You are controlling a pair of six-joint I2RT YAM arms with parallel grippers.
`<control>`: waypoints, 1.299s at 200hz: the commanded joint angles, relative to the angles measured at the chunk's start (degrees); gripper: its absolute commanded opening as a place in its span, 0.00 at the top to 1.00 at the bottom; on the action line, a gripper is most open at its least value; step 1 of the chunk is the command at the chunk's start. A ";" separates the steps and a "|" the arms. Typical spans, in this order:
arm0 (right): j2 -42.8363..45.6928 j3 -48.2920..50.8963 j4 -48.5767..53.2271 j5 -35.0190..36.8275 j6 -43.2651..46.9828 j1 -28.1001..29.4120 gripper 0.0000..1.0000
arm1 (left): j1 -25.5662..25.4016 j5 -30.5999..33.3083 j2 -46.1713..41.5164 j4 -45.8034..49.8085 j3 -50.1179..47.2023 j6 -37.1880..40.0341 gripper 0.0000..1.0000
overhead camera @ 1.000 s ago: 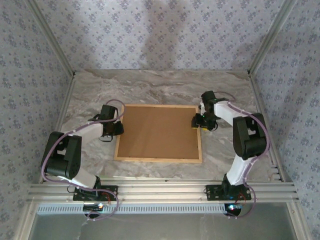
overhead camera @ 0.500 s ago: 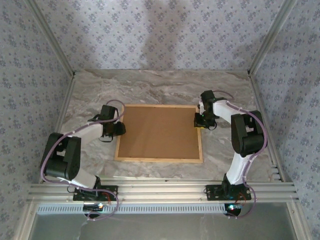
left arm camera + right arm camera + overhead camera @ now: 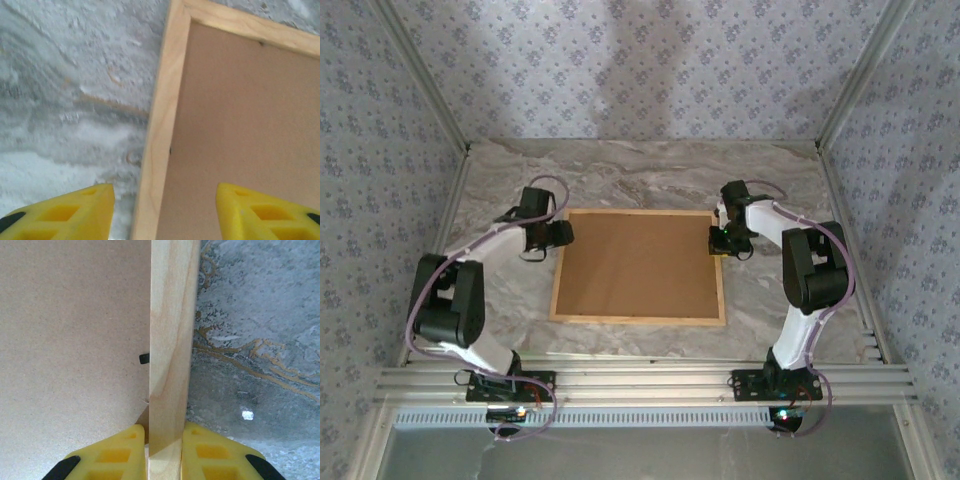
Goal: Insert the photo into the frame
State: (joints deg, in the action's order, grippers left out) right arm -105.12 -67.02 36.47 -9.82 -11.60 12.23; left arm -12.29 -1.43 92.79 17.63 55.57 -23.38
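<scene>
The light-wood frame (image 3: 638, 320) lies flat on the marble table with a plain brown backing board (image 3: 638, 265) filling it. The photo is hidden. My left gripper (image 3: 563, 235) hovers at the frame's left rail (image 3: 162, 110), open, one yellow finger (image 3: 75, 212) over the marble and the other over the board, touching nothing. My right gripper (image 3: 718, 241) is at the frame's right rail (image 3: 172, 330), and its yellow fingers (image 3: 117, 455) press on both sides of the wood, so that gripper (image 3: 165, 432) is shut on the rail.
A small black tab (image 3: 144, 358) sticks out of the rail over the backing board (image 3: 70, 340). Marble tabletop (image 3: 640, 175) surrounds the frame, with patterned walls at the back and sides. An aluminium rail (image 3: 640, 380) runs along the near edge by the arm bases.
The left gripper has opened and slid toward the far end of the frame's left rail. The right gripper has closed onto the right rail.
</scene>
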 commanded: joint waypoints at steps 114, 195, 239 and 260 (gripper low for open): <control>-3.16 -0.35 0.24 5.77 2.49 -1.16 0.80 | -0.27 0.90 11.32 5.84 6.55 3.82 0.56; -2.98 -0.14 -0.28 6.02 2.02 -1.03 0.80 | -3.15 0.73 9.86 4.66 1.64 1.81 0.55; -3.34 -0.29 -0.48 5.78 1.69 -0.37 0.80 | -4.66 0.20 9.95 3.72 0.00 0.87 0.54; -3.25 -0.17 -0.68 5.54 1.08 0.11 0.80 | -5.25 -0.65 10.23 2.77 -0.45 0.77 0.54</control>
State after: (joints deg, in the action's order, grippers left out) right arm -105.56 -67.70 36.25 -8.97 -10.87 11.84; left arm -14.50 3.92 100.84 15.97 58.22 -22.22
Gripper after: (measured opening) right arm 0.199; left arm 0.462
